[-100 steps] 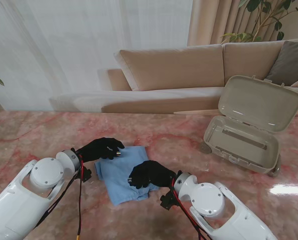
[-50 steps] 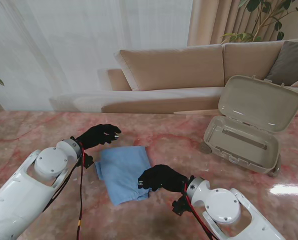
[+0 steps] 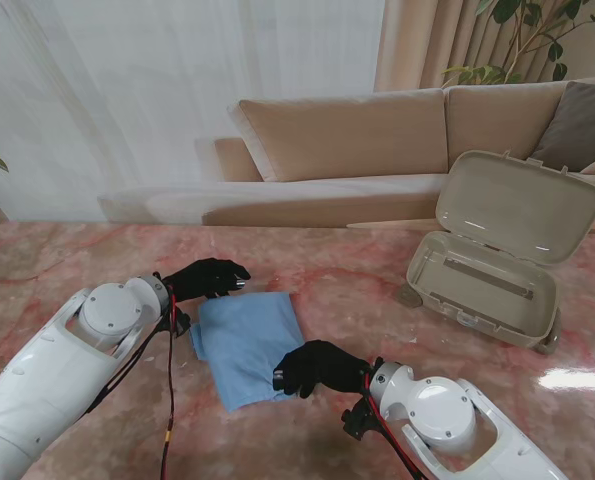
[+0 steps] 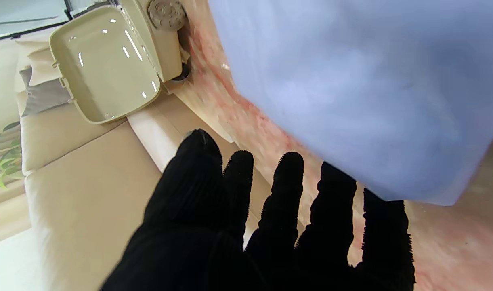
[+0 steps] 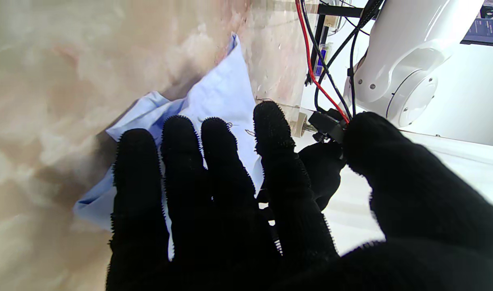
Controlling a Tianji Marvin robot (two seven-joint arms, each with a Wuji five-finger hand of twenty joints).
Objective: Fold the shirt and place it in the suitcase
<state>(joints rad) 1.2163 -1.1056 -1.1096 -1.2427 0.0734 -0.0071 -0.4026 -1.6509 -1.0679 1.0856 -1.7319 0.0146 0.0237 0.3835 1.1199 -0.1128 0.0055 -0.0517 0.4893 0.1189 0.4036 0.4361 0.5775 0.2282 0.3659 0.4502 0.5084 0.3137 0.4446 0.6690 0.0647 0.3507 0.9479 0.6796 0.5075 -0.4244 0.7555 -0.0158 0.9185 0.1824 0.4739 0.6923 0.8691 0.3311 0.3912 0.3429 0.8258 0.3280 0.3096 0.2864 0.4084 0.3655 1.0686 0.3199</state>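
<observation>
The shirt [image 3: 247,345] lies on the pink marble counter [image 3: 67,265], a light blue bundle folded into a rough rectangle, sitting low and a touch left of centre in the stand view. From the shirt, the suitcase [image 3: 497,262] is out at about two o'clock, well apart — beige, lid thrown open and leaning back toward the sofa [image 3: 377,140], its tray showing only a strap bar inside.

Left hand [image 3: 205,278] — black-gloved, moving at the shirt's eleven o'clock corner, fingers spread and reaching out flat. The left wrist view shows four fingers and the thumb fanned apart with nothing between them, the blue cloth right by the fingertips; whether they touch the fabric I cannot tell.

Right hand [image 3: 317,368] sits at the shirt's four o'clock corner, over the near right edge. In the right wrist view its fingers [image 5: 181,161] are extended side by side, close together, thumb held off to one side, the shirt's edge showing past the fingertips. No fold of cloth is visibly caught in it — it looks open, lying on or just over the fabric.

Red and black cables [image 3: 167,380] trail along the left arm [image 3: 67,370]. Plant leaves [image 3: 537,30] peek in at the stand view's one o'clock corner.
</observation>
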